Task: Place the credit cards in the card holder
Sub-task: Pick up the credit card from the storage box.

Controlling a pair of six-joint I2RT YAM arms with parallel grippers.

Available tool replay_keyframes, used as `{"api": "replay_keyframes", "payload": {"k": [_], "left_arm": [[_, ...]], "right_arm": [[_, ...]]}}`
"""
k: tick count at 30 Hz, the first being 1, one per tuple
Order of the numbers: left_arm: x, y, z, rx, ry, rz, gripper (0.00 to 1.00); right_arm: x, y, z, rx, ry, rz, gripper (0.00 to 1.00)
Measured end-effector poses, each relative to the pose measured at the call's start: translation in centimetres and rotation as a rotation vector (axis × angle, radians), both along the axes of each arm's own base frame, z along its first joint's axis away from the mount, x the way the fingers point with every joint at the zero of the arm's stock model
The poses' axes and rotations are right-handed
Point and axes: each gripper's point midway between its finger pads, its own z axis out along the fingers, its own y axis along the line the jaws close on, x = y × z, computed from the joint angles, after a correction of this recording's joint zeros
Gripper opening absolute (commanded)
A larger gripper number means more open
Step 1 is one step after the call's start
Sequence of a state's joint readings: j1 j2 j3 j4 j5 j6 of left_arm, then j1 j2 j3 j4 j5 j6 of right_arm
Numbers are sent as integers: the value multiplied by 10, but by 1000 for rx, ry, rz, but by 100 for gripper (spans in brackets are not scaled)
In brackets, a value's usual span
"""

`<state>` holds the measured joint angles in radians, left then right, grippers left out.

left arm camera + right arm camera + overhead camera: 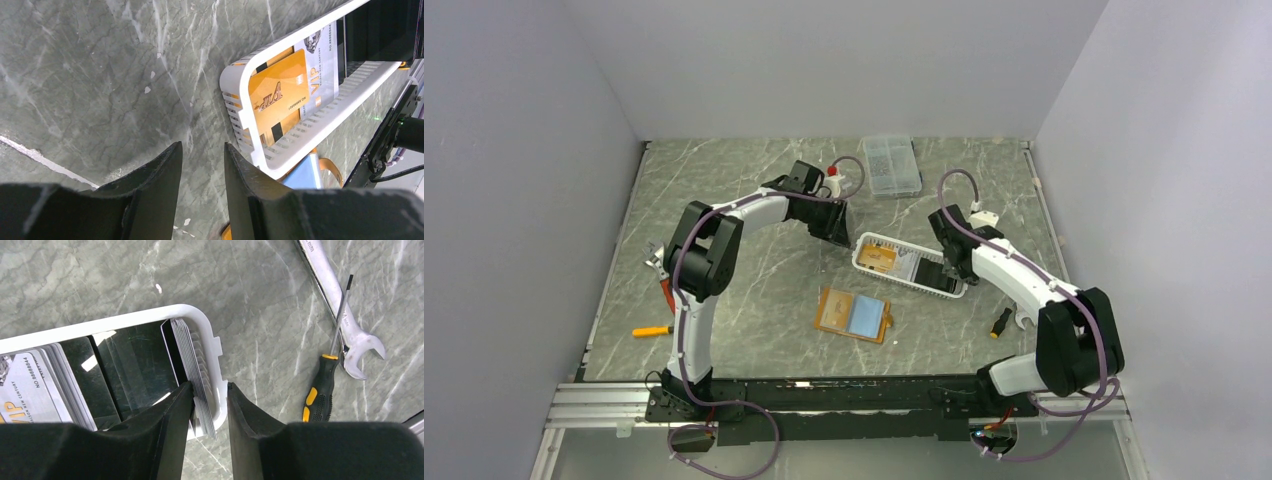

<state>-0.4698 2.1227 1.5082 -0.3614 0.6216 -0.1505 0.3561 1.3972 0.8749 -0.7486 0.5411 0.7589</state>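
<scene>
Currently, the card holder [854, 315] is lying open and flat on the table [720, 182] nearest the arm bases, light blue inside facing up, well apart from both grippers.

Just beyond it, a white basket [125, 320] is holding the credit cards [192, 355]. The right gripper [210, 388] is straddling the basket's right end wall. One finger is sitting inside and the other outside, with a stack of cards standing on edge between them. The gap is narrow, but it cannot be told whether the fingers are actually pinching. A screwdriver [320, 390] and a wrench [350, 335] are lying near that end.

At the opposite end, the left gripper [202, 150] is hovering just outside the basket, fingers narrowly parted and holding nothing. An orange-gold card [277, 97] is resting inside. Farthest back, a clear compartment box [891, 165] is sitting.

Handling: the cards are probably light, stiff and slick. Upright cards are offering the better hold. Pinch both faces near the top edge, taking care that the basket wall is not being caught in the grip.
</scene>
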Motion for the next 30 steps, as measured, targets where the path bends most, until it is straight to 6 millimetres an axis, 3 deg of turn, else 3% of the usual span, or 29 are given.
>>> {"api": "replay_keyframes", "payload": {"k": [4, 7, 11, 15, 22, 30], "left_arm": [[1, 3, 0, 0, 5, 6, 42], [2, 4, 1, -5, 8, 7, 42], [2, 6, 1, -6, 13, 10, 42], [1, 6, 1, -9, 20, 7, 42], [-1, 4, 3, -19, 30, -1, 42], [-1, -6, 22, -81, 39, -19, 48]], "right_arm": [[1, 2, -3, 19, -14, -11, 30], [-9, 2, -22, 21, 37, -10, 23], [-8, 5, -21, 44, 25, -17, 14], [-26, 4, -36, 52, 93, -30, 5], [-28, 8, -29, 84, 98, -12, 3], [-13, 17, 10, 133, -15, 66, 3]]}}
